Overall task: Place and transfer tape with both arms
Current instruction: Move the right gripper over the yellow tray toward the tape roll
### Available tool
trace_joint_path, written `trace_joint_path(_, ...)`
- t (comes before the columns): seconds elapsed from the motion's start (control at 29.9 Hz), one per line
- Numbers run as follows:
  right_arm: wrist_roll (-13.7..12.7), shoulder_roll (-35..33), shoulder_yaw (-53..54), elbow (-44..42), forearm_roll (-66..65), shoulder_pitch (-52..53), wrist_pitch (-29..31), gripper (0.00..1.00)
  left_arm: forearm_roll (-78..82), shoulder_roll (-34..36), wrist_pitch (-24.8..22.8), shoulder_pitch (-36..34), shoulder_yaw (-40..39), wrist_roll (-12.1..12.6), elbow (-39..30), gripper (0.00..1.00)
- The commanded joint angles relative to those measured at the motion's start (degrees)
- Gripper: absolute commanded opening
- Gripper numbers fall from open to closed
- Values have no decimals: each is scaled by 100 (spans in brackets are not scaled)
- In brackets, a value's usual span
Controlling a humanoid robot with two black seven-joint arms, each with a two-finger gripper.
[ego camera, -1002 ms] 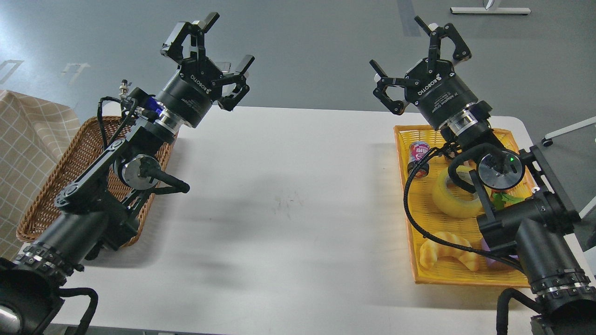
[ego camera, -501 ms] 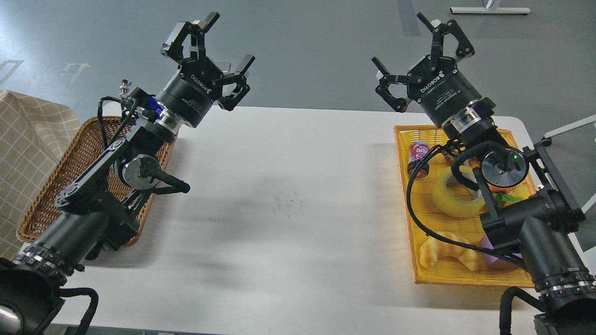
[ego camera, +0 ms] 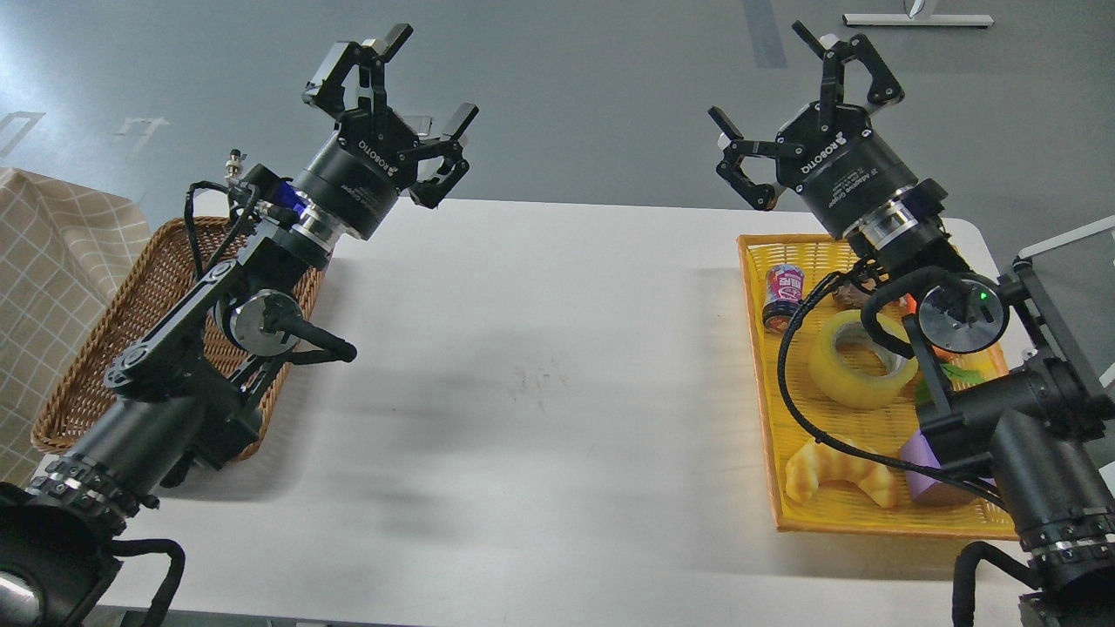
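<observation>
The tape (ego camera: 858, 361), a wide translucent yellow roll with a grey-white core, lies in the yellow tray (ego camera: 756, 331) at the right, partly behind my right arm's cable and wrist. My right gripper (ego camera: 797, 104) is open and empty, raised above the tray's far end, well above the tape. My left gripper (ego camera: 396, 104) is open and empty, raised above the table's far left edge, over the wicker basket's (ego camera: 113, 348) far corner.
The tray also holds a small can (ego camera: 782, 296), a golden croissant (ego camera: 836, 470), a purple item (ego camera: 925, 460) and green and orange bits near my right arm. A checked cloth (ego camera: 52, 261) lies at the far left. The white table (ego camera: 540, 392) spans between basket and tray.
My right arm and gripper have shifted to the right and slightly up, uncovering more of the tape. The left arm has not moved.
</observation>
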Motion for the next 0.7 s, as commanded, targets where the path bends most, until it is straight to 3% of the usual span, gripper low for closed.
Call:
trace_joint_path(0.0, -1, -248, -247, 48, -1, 5, 0, 100, 0, -6, 0, 0, 2, 0, -6, 98)
trace_joint_path(0.3, -1, -1056, -897, 364, -80, 14, 0, 100, 0, 38, 0, 9, 2, 0, -6, 98)
trace_joint_path(0.67, -1, -1892, -1443, 786, -1196, 111, 0, 100, 0, 29, 0, 18, 2, 0, -15, 98)
